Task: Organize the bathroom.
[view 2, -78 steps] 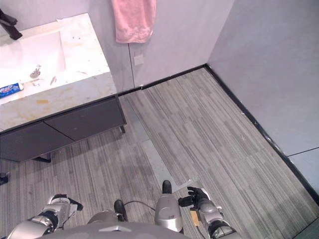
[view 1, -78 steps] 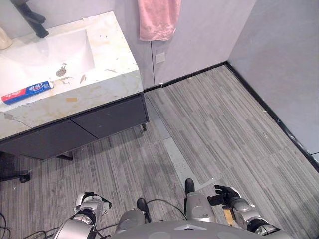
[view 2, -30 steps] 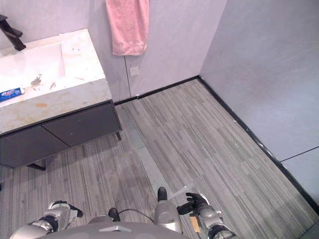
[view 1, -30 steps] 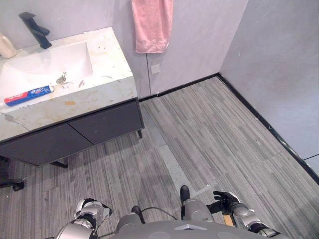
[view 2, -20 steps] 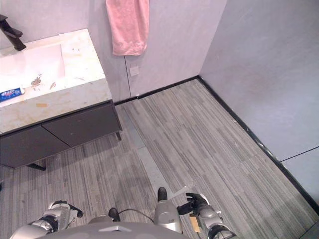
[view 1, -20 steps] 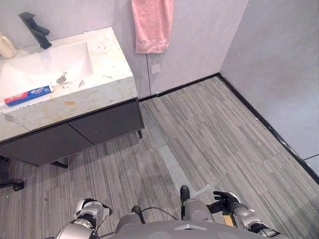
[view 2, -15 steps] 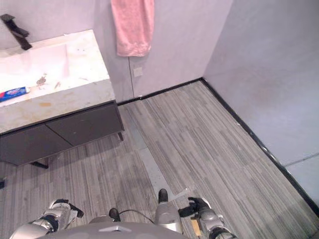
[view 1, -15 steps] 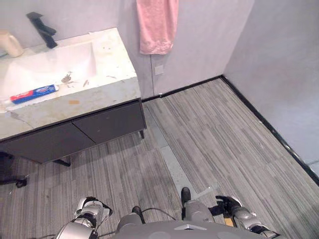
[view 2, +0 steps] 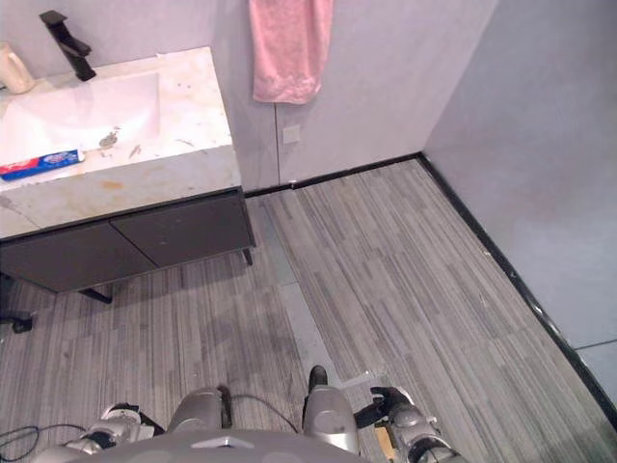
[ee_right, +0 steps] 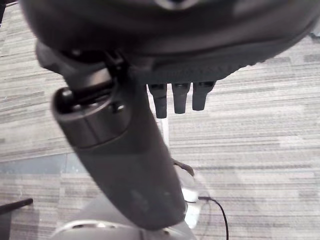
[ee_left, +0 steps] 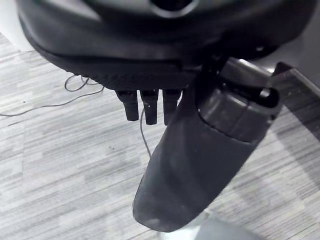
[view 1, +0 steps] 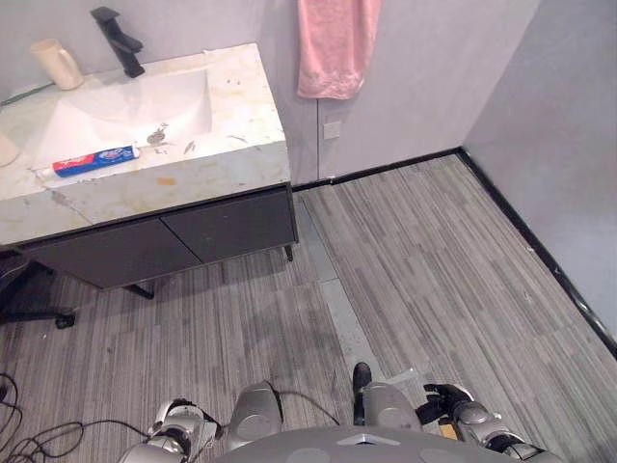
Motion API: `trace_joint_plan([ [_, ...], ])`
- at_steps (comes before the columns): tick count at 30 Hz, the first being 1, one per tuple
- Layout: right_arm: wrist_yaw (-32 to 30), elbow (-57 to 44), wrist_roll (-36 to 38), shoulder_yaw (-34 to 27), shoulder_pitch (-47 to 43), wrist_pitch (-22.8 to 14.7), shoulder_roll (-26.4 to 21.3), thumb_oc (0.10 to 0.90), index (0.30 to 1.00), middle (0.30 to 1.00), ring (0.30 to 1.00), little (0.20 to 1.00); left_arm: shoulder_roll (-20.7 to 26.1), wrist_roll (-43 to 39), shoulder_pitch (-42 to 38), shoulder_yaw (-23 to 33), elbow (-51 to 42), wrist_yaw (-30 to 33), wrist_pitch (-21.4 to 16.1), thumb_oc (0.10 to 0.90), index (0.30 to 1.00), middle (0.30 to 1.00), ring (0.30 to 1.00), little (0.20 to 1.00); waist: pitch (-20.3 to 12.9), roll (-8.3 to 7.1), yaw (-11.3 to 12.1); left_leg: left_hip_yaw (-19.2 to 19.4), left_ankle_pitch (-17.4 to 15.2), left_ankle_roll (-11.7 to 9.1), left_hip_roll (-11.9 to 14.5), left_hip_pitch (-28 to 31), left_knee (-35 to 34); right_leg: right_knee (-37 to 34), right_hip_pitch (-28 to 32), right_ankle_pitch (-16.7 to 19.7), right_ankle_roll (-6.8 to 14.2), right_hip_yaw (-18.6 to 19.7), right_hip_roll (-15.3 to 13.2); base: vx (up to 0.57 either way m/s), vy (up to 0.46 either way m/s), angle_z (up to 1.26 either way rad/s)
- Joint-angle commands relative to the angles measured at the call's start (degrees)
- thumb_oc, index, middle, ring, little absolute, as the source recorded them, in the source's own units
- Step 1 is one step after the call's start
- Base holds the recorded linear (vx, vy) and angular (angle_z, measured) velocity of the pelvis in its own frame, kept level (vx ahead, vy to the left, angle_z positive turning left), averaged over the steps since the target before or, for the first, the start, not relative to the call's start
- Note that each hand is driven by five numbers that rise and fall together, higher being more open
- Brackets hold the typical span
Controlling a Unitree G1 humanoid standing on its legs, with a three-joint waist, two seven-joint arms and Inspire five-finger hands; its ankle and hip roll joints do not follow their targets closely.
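From the left eye view, the toothpaste tube (view 1: 93, 160) lies flat on the marble counter (view 1: 227, 164), near its front edge, just in front of the sink basin (view 1: 135, 106); I'd judge it light, soft and squashy, best pinched across its middle or by the stiffer cap end. A cup (view 1: 57, 64) stands at the back left corner beside the black faucet (view 1: 119, 39), and a pink towel (view 1: 337, 46) hangs on the wall. In the right eye view, grey plank floor (view 2: 405, 260) runs to the walls, well apart from both arms. The left hand (ee_left: 145, 104) hangs with fingers relaxed, holding nothing; the right hand (ee_right: 180, 97) likewise, loose and unladen.
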Motion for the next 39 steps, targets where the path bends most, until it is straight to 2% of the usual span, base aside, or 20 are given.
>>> trace_joint_plan([
  [1,-1.9,-3.5,1.1,-0.8,-0.8,-0.2,-2.2,0.8,0.9,0.9,0.9,0.9,4.8,4.2,-1.1,0.2,-3.1,1.4,0.3,0.8,0.9,0.9,0.9,0.9,2.1,-0.3,-1.5,1.8,1.4,2.8,-1.2,4.2,-4.0,8.1,3.8,-15.7,2.1,2.2,-0.5,0.2,0.415,0.06],
  [4,-0.4,-4.4,-1.4,-1.8,-1.0,-1.0,-2.8,0.8,0.9,0.9,0.9,0.9,5.6,4.8,-1.4,0.6,-4.4,2.0,1.9,0.8,0.9,0.9,0.9,0.9,2.5,-0.4,-1.3,4.0,-3.2,3.6,-3.7,3.2,-0.1,7.7,4.0,-13.7,4.7,1.9,-4.7,0.19,0.335,0.01],
  [7,-0.1,-6.5,-3.9,-1.5,-1.4,-0.7,-2.7,0.8,0.9,0.9,0.9,0.9,6.2,4.0,-0.6,1.2,-6.0,2.8,4.2,0.8,0.9,0.9,0.9,0.9,2.4,-0.11,-0.4,5.3,-4.8,4.7,-6.3,5.1,-1.9,9.8,1.8,-7.1,6.1,1.2,-10.3,0.18,0.332,0.06],
  [8,0.6,-7.4,-5.6,-1.3,-1.7,-1.0,-2.8,0.8,0.9,0.9,0.9,0.9,6.8,3.4,0.0,1.6,-6.8,3.3,5.2,0.8,0.9,0.9,0.9,0.9,2.4,0.2,0.4,7.2,-5.3,5.3,-6.6,5.9,-2.8,11.7,1.1,-6.7,6.1,-1.0,-11.7,0.13,0.312,-0.47],
  [9,1.5,-8.2,-7.0,-1.2,-2.0,-0.8,-3.0,0.8,0.9,0.9,0.9,0.9,7.0,2.8,0.8,2.3,-7.0,4.0,5.6,0.8,0.9,0.9,0.9,0.9,2.3,0.36,0.9,8.8,-5.3,5.6,-6.6,6.7,-3.6,11.8,1.0,-7.0,6.0,-3.0,-11.4,0.14,0.241,-0.65],
  [12,2.5,-9.0,-7.4,-0.6,-2.1,-0.8,-3.4,0.8,0.9,0.9,0.9,0.9,7.9,1.7,1.9,3.6,-6.4,5.5,5.2,0.8,0.9,0.9,0.9,0.9,1.9,-0.06,-0.3,9.7,-5.5,5.7,-8.3,8.8,-5.9,9.1,-2.8,-6.2,6.9,-2.0,-5.5,0.14,0.018,-0.66],
  [14,3.0,-7.5,-7.9,-0.7,-1.9,-1.5,-2.8,0.8,0.9,0.9,0.9,0.9,8.5,1.2,1.2,3.0,-5.3,6.0,3.9,0.8,0.9,0.9,0.9,0.9,1.6,-1.39,-1.6,8.5,-6.3,6.6,-11.2,9.9,-7.6,1.2,-5.2,-2.3,8.1,-1.8,-2.8,0.18,-0.122,-0.34],
  [16,2.9,-7.3,-8.0,-0.7,-1.8,-1.6,-2.6,0.8,0.9,0.9,0.9,0.9,8.5,1.1,1.2,3.0,-5.1,6.1,3.5,0.8,0.9,0.9,0.9,0.9,1.6,-1.46,-1.7,8.1,-6.6,6.8,-11.5,9.9,-7.6,1.9,-6.0,-1.8,8.2,-1.1,-2.4,0.09,-0.111,0.61],
  [18,2.5,-5.3,-6.5,-0.2,-1.8,-2.7,-2.6,0.8,0.9,0.9,0.9,0.9,8.4,0.9,0.4,2.8,-5.7,6.1,2.1,0.8,0.9,0.9,0.9,0.9,1.8,-1.24,-1.8,6.1,-5.0,6.4,-12.0,8.5,-7.4,0.9,-4.3,-4.2,6.5,-0.1,-0.4,0.1,-0.214,0.82],
  [20,2.2,-4.4,-5.5,-0.2,-1.9,-3.2,-2.6,0.8,0.9,0.9,0.9,0.9,8.2,1.3,0.1,2.6,-6.3,5.4,3.0,0.8,0.9,0.9,0.9,0.9,1.4,-0.99,-1.7,6.0,-4.3,5.9,-12.1,8.2,-7.8,-0.1,-3.1,-4.8,5.9,-0.4,0.4,0.09,-0.145,0.85],
  [26,1.7,-4.7,-5.1,-0.5,-1.6,-3.7,-2.1,0.8,0.9,0.9,0.9,0.9,6.7,1.3,0.1,2.5,-5.2,4.9,3.5,0.8,0.9,0.9,0.9,0.9,0.9,-0.44,-2.2,7.0,-3.6,5.4,-11.0,8.5,-7.2,-2.1,-0.1,-6.4,4.0,-0.3,1.8,0.06,-0.107,0.08],
  [29,1.4,-5.0,-4.7,-0.5,-0.8,-3.4,-1.9,0.8,0.9,0.9,0.9,0.9,5.9,0.5,1.3,3.4,-4.1,5.7,1.9,0.8,0.9,0.9,0.9,0.9,0.8,-0.68,-2.1,5.6,1.6,3.5,-9.2,5.7,3.4,-2.0,2.0,-8.1,1.5,0.6,3.3,0.07,-0.122,0.05],
  [30,1.3,-5.0,-4.6,-0.1,-0.6,-2.9,-1.7,0.8,0.9,0.9,0.9,0.9,5.7,0.2,1.7,3.9,-4.1,5.7,1.5,0.8,0.9,0.9,0.9,0.9,1.1,-1.39,-1.7,3.7,3.4,3.5,-8.0,1.5,12.2,-1.0,2.5,-8.8,0.2,0.9,3.7,0.05,-0.103,0.07],
  [31,1.2,-5.0,-4.5,0.1,-0.6,-2.8,-1.7,0.8,0.9,0.9,0.9,0.9,5.6,-0.1,1.7,4.0,-4.1,5.9,1.6,0.8,0.9,0.9,0.9,0.9,1.3,-1.58,-1.6,3.3,3.0,3.9,-7.8,0.6,13.7,-0.6,2.7,-9.0,-0.1,0.9,3.6,0.11,-0.046,-0.01],
  [33,0.8,-4.2,-3.6,0.7,-0.4,-2.9,-1.1,0.8,0.9,0.9,0.9,0.9,5.6,-0.8,1.7,4.2,-4.3,5.9,2.6,0.8,0.9,0.9,0.9,0.9,1.7,-2.01,-0.9,1.9,3.4,4.6,-5.2,1.0,10.4,1.3,3.6,-10.2,-0.4,1.0,3.9,0.13,0.044,-0.14],
  [34,0.8,-4.2,-3.6,0.7,-0.4,-2.9,-1.1,0.8,0.9,0.9,0.9,0.9,5.6,-0.8,1.7,4.2,-4.3,5.9,2.6,0.8,0.9,0.9,0.9,0.9,1.7,-2.01,-0.9,1.9,3.4,4.6,-5.2,1.0,10.4,1.3,3.6,-10.2,-0.4,1.0,3.9,0.11,0.075,-0.13],
  [35,0.8,-3.7,-3.6,0.6,-0.3,-3.3,-0.9,0.8,0.9,0.9,0.9,0.9,5.6,-0.6,1.5,4.0,-4.0,5.7,2.7,0.8,0.9,0.9,0.9,0.9,1.6,-2.0,-1.0,1.3,4.6,4.4,-3.3,2.7,5.5,1.7,3.8,-10.8,-0.2,1.2,4.2,0.13,0.132,-0.11],
  [37,-0.1,-2.9,-3.1,0.5,-0.3,-3.8,-0.6,0.8,0.9,0.9,0.9,0.9,5.5,-0.8,1.2,3.0,-3.5,5.2,2.3,0.8,0.9,0.9,0.9,0.9,1.5,-0.84,-1.2,-1.0,8.9,2.7,0.3,5.4,-7.6,2.5,4.0,-12.2,0.6,2.0,4.6,0.2,0.286,-0.23],
  [38,-0.6,-2.6,-2.7,0.4,-0.4,-4.0,-0.8,0.8,0.9,0.9,0.9,0.9,5.4,-0.3,0.9,2.3,-2.8,4.6,1.3,0.8,0.9,0.9,0.9,0.9,1.8,-0.55,-1.1,-3.9,10.6,1.8,1.1,4.4,-8.7,3.3,4.1,-13.1,1.0,2.9,3.8,0.16,0.359,-0.1],
  [39,-1.0,-2.7,-2.4,0.6,-0.7,-4.1,-0.9,0.8,0.9,0.9,0.9,0.9,5.4,0.2,0.5,2.3,-3.1,4.3,1.1,0.8,0.9,0.9,0.9,0.9,2.1,-0.16,-0.9,-4.1,9.9,1.6,1.1,4.1,-8.3,5.0,3.2,-13.6,1.5,3.2,2.4,0.09,0.295,0.04],
])
